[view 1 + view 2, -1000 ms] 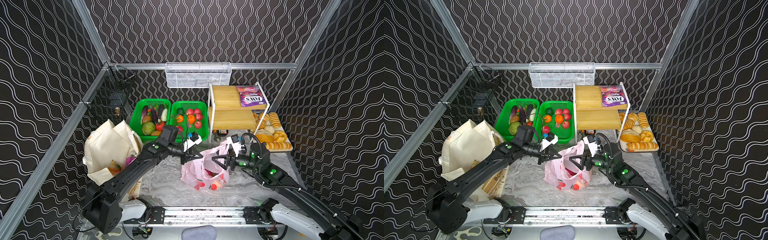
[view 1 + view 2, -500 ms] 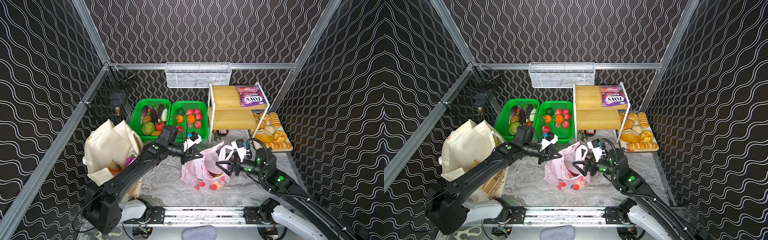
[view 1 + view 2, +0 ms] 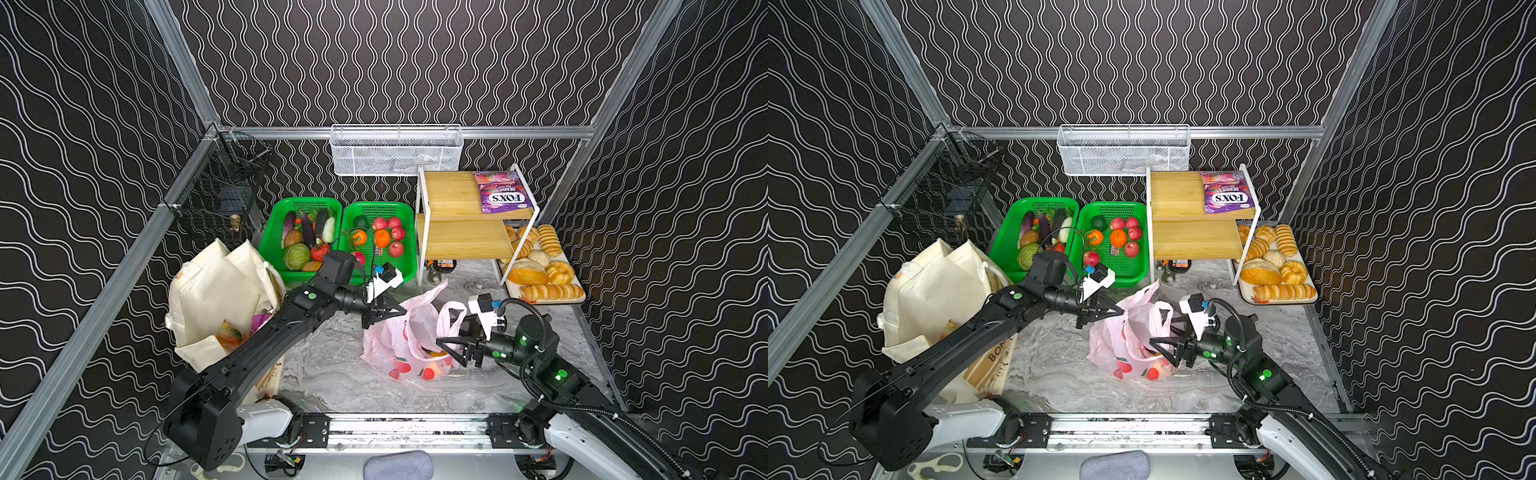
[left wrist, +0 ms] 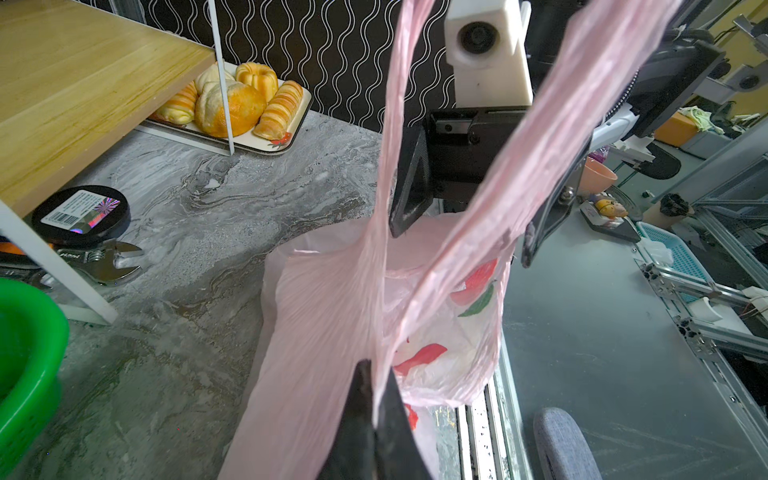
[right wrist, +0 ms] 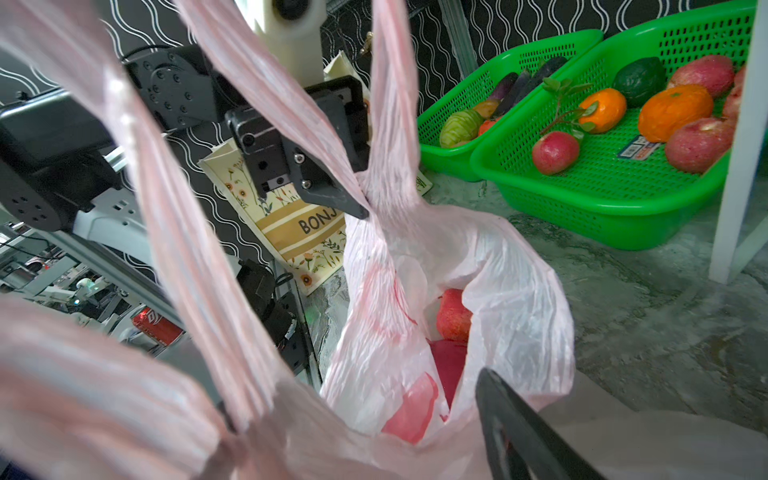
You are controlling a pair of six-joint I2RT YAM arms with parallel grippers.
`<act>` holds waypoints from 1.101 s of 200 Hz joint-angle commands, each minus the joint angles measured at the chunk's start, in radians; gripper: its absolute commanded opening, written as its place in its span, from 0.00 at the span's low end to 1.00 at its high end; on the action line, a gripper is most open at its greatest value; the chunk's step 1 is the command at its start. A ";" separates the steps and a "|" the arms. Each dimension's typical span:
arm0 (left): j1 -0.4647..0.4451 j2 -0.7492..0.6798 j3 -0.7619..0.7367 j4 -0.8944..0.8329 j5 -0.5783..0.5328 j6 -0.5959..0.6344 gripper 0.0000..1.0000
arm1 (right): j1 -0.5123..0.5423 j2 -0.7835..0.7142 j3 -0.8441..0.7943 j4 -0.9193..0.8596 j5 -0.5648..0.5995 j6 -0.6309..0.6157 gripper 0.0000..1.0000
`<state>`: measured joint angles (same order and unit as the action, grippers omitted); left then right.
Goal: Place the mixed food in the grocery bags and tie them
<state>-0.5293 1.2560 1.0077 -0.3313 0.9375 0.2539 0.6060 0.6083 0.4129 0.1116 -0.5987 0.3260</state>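
Top views both show a grey marbled counter, boxed in by black wavy-lined walls. Pink bag stands mid-counter, an apple inside. My left gripper is pressed together on one bag handle, which runs taut. My right gripper stands spread; the second handle loop lies just beside it, contact not determinable. Tote slumps at the left wall. Green baskets sit behind the bag, wooden rack and bread tray to the right rear.
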 commanded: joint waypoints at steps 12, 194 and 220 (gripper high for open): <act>0.001 -0.007 -0.003 0.026 0.013 -0.020 0.00 | -0.001 0.002 -0.007 0.038 -0.007 0.016 0.58; -0.106 0.137 0.181 -0.270 0.036 0.174 0.00 | -0.004 0.342 0.181 0.059 -0.072 0.010 0.22; -0.108 0.172 0.218 -0.309 0.034 0.195 0.00 | -0.005 0.315 0.174 0.011 -0.029 -0.010 0.29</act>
<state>-0.6361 1.4036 1.1919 -0.5884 0.9535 0.4068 0.6006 0.9443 0.5838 0.1608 -0.6434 0.3580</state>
